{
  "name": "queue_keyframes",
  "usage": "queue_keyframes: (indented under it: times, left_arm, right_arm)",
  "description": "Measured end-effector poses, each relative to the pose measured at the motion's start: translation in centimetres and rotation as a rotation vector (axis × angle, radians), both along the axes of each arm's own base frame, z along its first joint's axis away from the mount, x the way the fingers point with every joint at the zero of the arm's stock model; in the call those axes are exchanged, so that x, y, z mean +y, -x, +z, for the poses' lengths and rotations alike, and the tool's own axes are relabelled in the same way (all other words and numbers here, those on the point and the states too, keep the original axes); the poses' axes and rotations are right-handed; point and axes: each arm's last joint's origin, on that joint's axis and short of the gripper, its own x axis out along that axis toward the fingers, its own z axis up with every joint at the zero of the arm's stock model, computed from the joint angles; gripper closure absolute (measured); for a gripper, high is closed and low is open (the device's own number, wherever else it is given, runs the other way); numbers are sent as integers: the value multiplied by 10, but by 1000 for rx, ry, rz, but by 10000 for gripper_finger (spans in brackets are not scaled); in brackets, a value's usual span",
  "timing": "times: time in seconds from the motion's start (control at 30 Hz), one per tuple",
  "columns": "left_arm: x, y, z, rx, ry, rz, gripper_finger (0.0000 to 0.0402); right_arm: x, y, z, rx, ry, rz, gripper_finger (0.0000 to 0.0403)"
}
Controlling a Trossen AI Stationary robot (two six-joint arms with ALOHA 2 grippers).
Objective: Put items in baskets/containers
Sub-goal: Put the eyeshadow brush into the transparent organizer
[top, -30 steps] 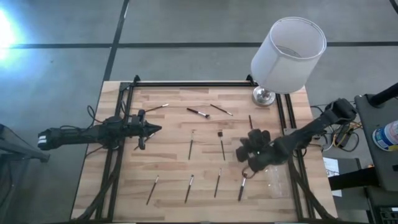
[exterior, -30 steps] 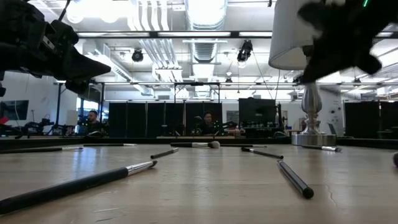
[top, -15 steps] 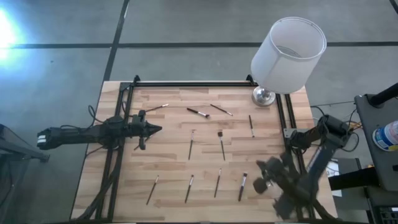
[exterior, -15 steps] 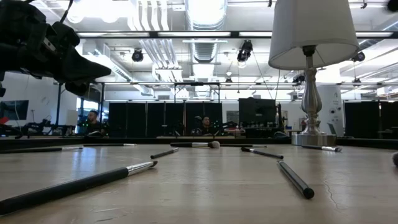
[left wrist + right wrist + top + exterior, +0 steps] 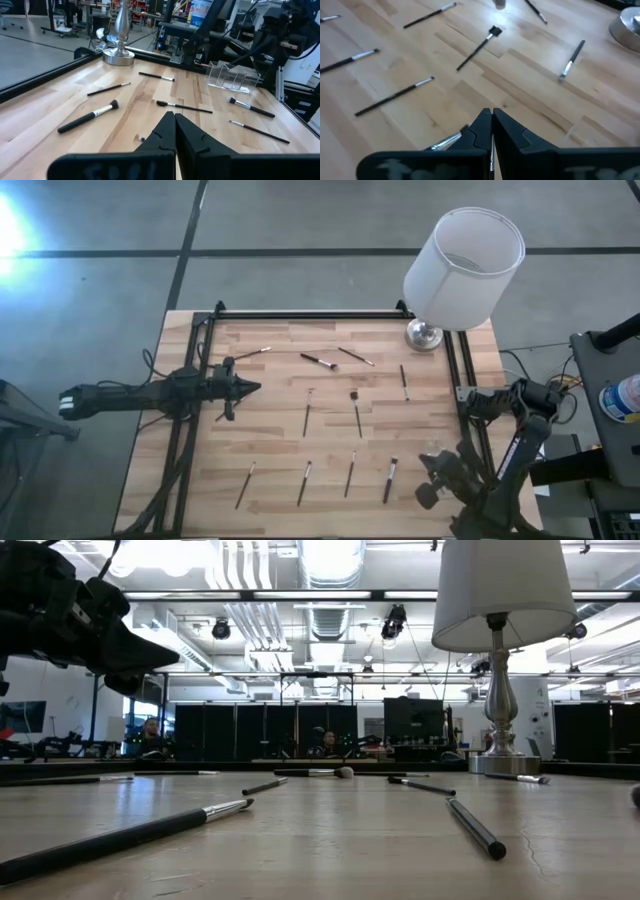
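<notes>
Several thin brushes lie flat and scattered on the wooden table: one row near the near edge [image 5: 304, 482], others mid-table [image 5: 356, 412] and toward the far edge [image 5: 318, 361]. The clear compartmented container [image 5: 233, 78] stands at the table's right side, plain only in the left wrist view. My left gripper [image 5: 250, 388] hovers shut and empty over the table's left part, also seen at the top left of the low view [image 5: 130, 645]. My right gripper [image 5: 428, 472] is shut on a thin brush above the near right corner, beside the rightmost near brush [image 5: 447, 141].
A lamp with a big white shade [image 5: 465, 265] and a silver base [image 5: 423, 333] stands at the far right corner. Black rails [image 5: 195, 380] run along the table's left, far and right sides. Bare wood lies between the brush rows.
My right arm has swung back from over the table's right-middle toward the near right corner, leaving the low view. The brush by the right rail, half hidden before, now shows whole. The brushes on the table have stayed in place.
</notes>
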Motion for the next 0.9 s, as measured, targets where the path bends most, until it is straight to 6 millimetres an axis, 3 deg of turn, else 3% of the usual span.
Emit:
queue_keyframes:
  times: [0.23,0.4,0.57,0.73,0.9]
  left_arm:
    - [0,0,0,2,0,0,402]
    - [0,0,0,2,-2,0,402]
    - [0,0,0,3,-7,-1,402]
    - [0,0,0,6,-33,-5,402]
    - [0,0,0,8,-41,-7,402]
  right_arm:
    - [2,-3,29,-38,16,123,394]
    - [-7,-12,33,-184,233,246,394]
    - [-42,-8,35,-306,398,283,394]
    - [-86,13,34,-407,369,265,394]
    - [-108,26,22,-469,304,280,394]
